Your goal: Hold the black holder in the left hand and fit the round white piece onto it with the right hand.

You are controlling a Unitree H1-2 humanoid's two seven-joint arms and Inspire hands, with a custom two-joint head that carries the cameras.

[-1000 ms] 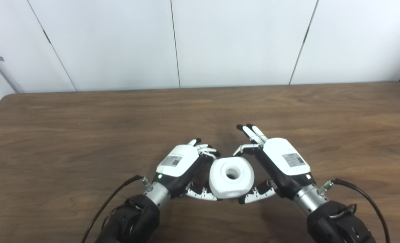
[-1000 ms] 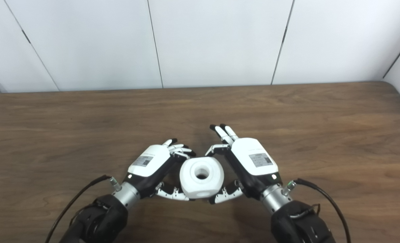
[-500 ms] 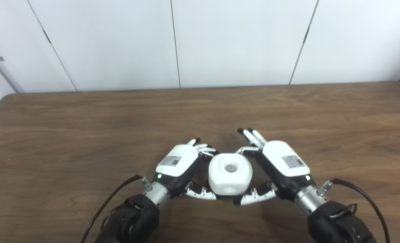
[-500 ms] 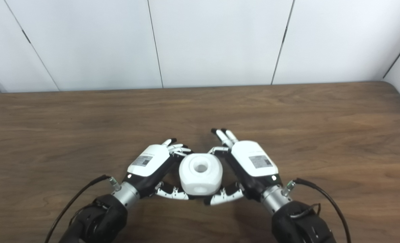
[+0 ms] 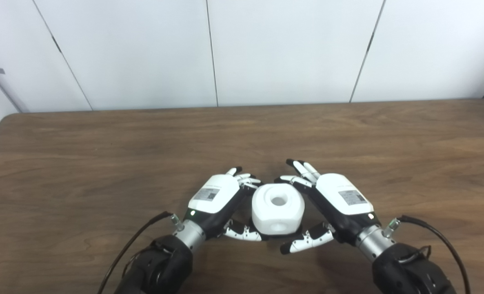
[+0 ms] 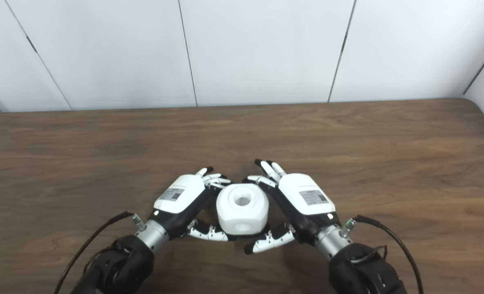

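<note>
Black holder hidden beneath round white piece (image 5: 278,209).

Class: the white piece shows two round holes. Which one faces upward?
The larger hole in the top face of the white piece faces upward; the smaller hole sits on the front side, facing the camera.

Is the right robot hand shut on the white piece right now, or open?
Open, apparently. The right robot hand has spread fingers beside the round white piece, and its thumb points clear of it. Contact at the far fingertips: cannot tell.
</note>
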